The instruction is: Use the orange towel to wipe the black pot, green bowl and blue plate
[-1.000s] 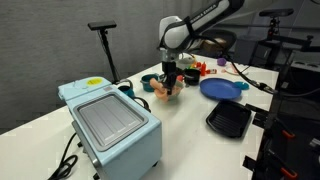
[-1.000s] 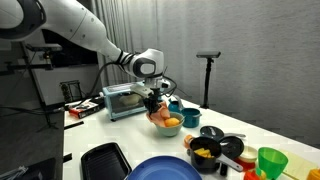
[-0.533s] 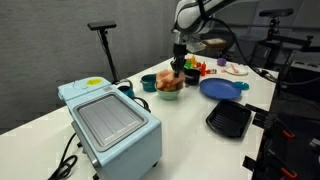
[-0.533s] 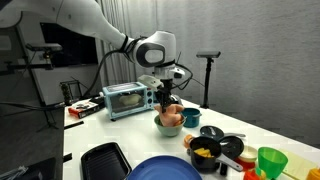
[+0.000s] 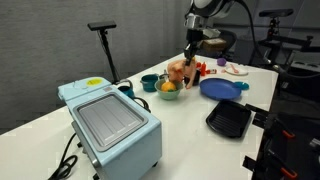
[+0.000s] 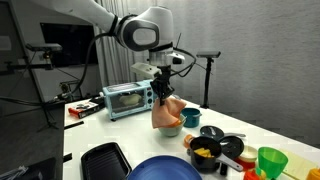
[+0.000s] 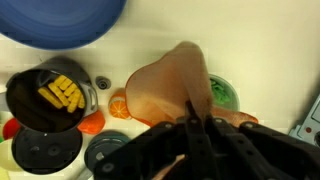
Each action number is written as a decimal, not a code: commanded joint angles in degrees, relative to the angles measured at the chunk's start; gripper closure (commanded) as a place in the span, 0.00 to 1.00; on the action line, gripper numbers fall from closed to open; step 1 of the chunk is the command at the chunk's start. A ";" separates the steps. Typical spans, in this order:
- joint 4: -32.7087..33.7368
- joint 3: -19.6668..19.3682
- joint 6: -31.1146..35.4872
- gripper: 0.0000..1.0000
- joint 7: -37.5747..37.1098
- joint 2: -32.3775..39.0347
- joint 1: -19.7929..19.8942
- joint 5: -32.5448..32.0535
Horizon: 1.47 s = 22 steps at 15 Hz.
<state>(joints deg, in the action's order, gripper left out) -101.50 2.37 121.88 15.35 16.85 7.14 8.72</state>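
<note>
My gripper (image 5: 191,50) is shut on the top of the orange towel (image 5: 178,72) and holds it hanging in the air above the table; both also show in an exterior view, the gripper (image 6: 163,88) above the towel (image 6: 165,112). In the wrist view the towel (image 7: 170,88) drapes from the shut fingers (image 7: 190,135). The green bowl (image 7: 222,93) lies just beside and below it. The black pot (image 7: 48,100) holds yellow pieces and also shows in an exterior view (image 6: 208,152). The blue plate (image 7: 60,20) lies beyond it and shows in both exterior views (image 5: 222,88) (image 6: 165,170).
A pale blue toaster oven (image 5: 110,120) stands at one end of the white table. A black tray (image 5: 230,120) lies near the table edge by the plate. A teal mug (image 6: 190,118), a green cup (image 6: 270,160) and small toy foods stand around the pot.
My gripper has risen and moved sideways toward the pot and plate, lifting the orange towel out of the bowl so it now hangs free.
</note>
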 commanded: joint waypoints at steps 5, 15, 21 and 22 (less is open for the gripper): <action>-17.02 -7.16 2.05 0.99 2.34 -14.80 3.03 1.98; -25.25 -11.62 9.96 0.95 -1.79 -12.41 4.00 5.29; -26.24 -10.81 12.61 0.95 -3.28 -10.96 3.73 6.72; -26.23 -10.81 12.61 0.99 -3.28 -10.96 3.73 6.72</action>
<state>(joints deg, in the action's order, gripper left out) -127.80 -8.48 134.60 12.14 5.91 10.83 15.51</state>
